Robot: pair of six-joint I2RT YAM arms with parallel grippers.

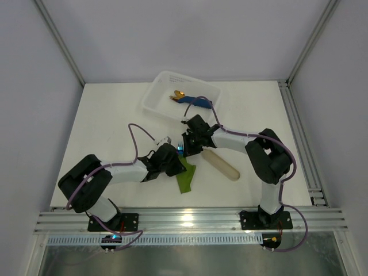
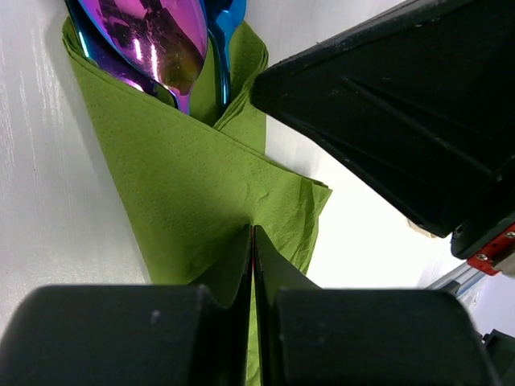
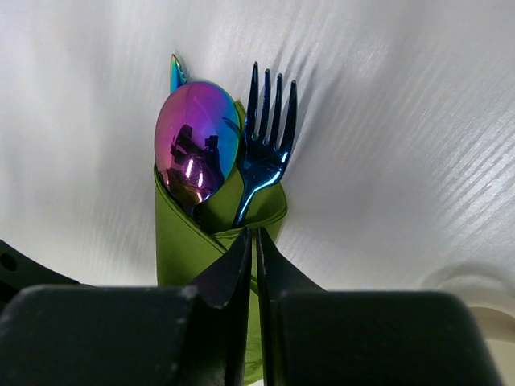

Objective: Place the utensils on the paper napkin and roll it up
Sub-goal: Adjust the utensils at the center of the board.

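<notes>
The napkin [image 2: 185, 185], loosely wrapped round the utensils [image 3: 197, 145], lies mid-counter [image 1: 109, 126] between the arms. The left gripper [image 2: 252, 241] is pressed together, tips on the paper. The right gripper [image 3: 251, 241] is likewise closed at the fold; whether either nips paper I cannot tell. The paper looks thin and tearable, the cutlery stiff and slick, so grasp mid-roll. The counter is smooth and white, with a tray [image 1: 155, 98] at the far side.

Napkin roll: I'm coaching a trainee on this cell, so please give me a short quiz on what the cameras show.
1. True or false: the napkin lies flat and unfolded.
2. In the right wrist view, what stands just right of the spoon? A ladle, B fork, C whisk.
3. Fill in: the blue roll lies in the ___.
Key: 1 false; 2 B; 3 tray.
</notes>
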